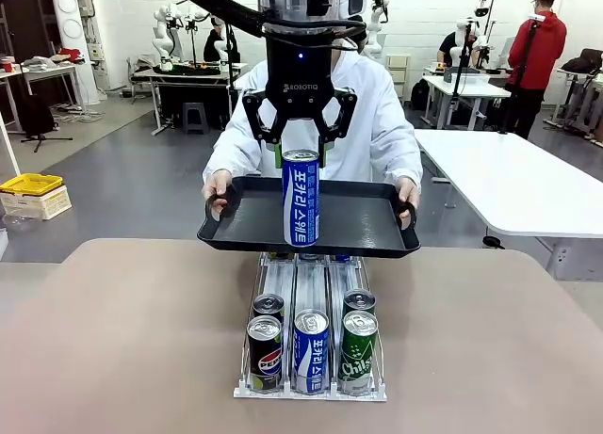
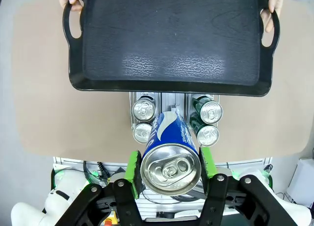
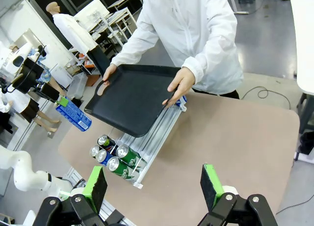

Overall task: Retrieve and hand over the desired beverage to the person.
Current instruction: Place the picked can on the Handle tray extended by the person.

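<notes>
My left pincer [image 1: 301, 156] pinched the blue can [image 1: 301, 199] by its top, upright, hanging above the rack [image 1: 283, 393]. The person [image 1: 377, 114] held out the black tray [image 1: 367, 232], its near edge at my twelve o'clock. Fetching looked done; setting the can on the tray and letting go remained. My right pincer [image 3: 154, 187] stood spread, empty.

You've got more than five cans [image 1: 310, 351] in one rack [image 1: 311, 392], plus one blue Pocari Sweat can [image 1: 301, 197] outside it. One black tray [image 1: 358, 222].
</notes>
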Robot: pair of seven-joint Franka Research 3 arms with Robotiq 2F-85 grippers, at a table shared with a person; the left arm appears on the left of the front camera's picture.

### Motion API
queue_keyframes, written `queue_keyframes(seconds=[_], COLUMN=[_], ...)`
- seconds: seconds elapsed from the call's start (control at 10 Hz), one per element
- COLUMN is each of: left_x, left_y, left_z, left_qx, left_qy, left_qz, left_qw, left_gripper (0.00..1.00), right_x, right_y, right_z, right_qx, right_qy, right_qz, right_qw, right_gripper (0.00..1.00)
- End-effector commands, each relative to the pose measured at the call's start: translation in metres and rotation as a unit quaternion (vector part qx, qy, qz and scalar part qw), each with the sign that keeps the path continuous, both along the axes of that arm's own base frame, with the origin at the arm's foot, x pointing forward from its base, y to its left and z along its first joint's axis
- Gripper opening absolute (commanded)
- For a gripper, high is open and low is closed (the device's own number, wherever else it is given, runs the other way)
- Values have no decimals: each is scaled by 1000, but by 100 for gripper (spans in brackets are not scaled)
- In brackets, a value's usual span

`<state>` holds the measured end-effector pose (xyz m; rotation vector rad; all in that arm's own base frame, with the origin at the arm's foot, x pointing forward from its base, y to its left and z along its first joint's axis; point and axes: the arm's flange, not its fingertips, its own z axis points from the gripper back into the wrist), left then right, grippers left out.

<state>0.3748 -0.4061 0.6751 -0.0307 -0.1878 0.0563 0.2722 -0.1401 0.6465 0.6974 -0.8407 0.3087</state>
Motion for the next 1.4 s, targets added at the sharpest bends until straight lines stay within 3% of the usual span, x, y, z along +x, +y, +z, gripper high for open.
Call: queue_keyframes(seconds=[0.0, 0.2, 0.3, 0.5, 0.6, 0.9, 1.3], left_x=[-3, -3, 0, 36, 54, 112, 142], left_y=[3, 3, 0, 4, 6, 28, 54], left_z=[2, 2, 0, 27, 31, 12, -16], left_qx=[0, 0, 0, 15, 12, 18, 3], left_qy=[-3, -3, 0, -45, -47, -42, -31], left_qz=[2, 2, 0, 30, 40, 87, 112], left_qw=[1000, 1000, 1000, 998, 998, 995, 993], left_gripper=[1, 1, 58, 58, 58, 58, 58], right_x=[2, 2, 2, 2, 2, 2, 2], right_y=[0, 0, 0, 0, 0, 0, 0], right_z=[1, 1, 1, 1, 1, 1, 1], right_qx=[11, 11, 11, 11, 11, 11, 11], right_qy=[-8, -8, -8, -8, -8, -8, -8], right_qz=[9, 9, 9, 9, 9, 9, 9], right_qw=[1000, 1000, 1000, 1000, 1000, 1000, 1000], right_gripper=[100, 100, 100, 100, 100, 100, 100])
